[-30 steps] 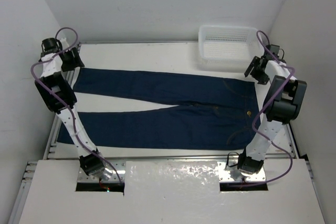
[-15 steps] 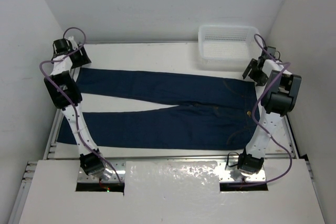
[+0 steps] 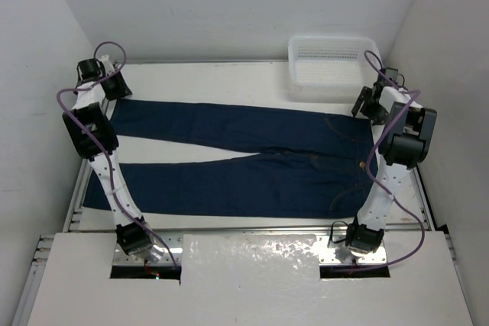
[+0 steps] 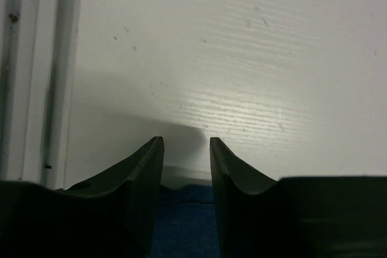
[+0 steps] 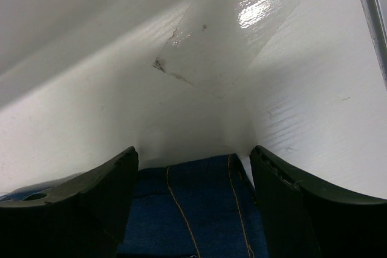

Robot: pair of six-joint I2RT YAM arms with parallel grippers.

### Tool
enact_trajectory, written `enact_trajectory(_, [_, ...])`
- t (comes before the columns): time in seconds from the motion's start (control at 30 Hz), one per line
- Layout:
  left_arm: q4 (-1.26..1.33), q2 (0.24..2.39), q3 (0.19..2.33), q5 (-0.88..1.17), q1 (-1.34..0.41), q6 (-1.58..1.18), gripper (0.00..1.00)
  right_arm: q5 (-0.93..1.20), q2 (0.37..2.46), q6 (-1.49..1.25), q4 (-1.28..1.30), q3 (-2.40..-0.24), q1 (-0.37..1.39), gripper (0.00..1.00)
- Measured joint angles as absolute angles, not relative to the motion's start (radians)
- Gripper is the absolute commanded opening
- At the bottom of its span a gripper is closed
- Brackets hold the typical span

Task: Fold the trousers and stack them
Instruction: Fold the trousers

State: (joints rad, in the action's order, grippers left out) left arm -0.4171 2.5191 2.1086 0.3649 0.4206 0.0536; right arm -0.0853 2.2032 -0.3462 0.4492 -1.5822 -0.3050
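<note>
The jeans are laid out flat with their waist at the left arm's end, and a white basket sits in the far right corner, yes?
Not quite: the top view shows the waist of the jeans at the right arm's end. They do lie flat, and the white basket is in the far right corner.

Evenly bright from overhead, with glare on the table (image 5: 302, 101) and soft shadow beneath the blurred left pincer (image 4: 186, 143).
</note>
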Motion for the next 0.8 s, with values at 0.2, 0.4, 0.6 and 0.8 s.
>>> enact_trajectory(0.2, [-0.453, 2.511, 2.101, 0.39, 0.42, 0.073, 0.05, -0.081, 2.157, -0.33, 0.397, -1.5, -0.305, 0.52])
enact_trajectory(0.4, [-0.487, 2.509, 2.099, 0.416, 0.42, 0.084, 0.0, -0.065, 2.108, -0.349, 0.364, -1.419, -0.305, 0.16])
enact_trajectory(0.6, [-0.537, 2.49, 2.09, 0.424, 0.42, 0.129, 0.0, -0.044, 2.104, -0.38, 0.368, -1.419, -0.305, 0.0])
enact_trajectory(0.8, [-0.648, 2.444, 2.096, 0.456, 0.424, 0.231, 0.0, -0.014, 2.037, -0.384, 0.391, -1.412, -0.305, 0.0])
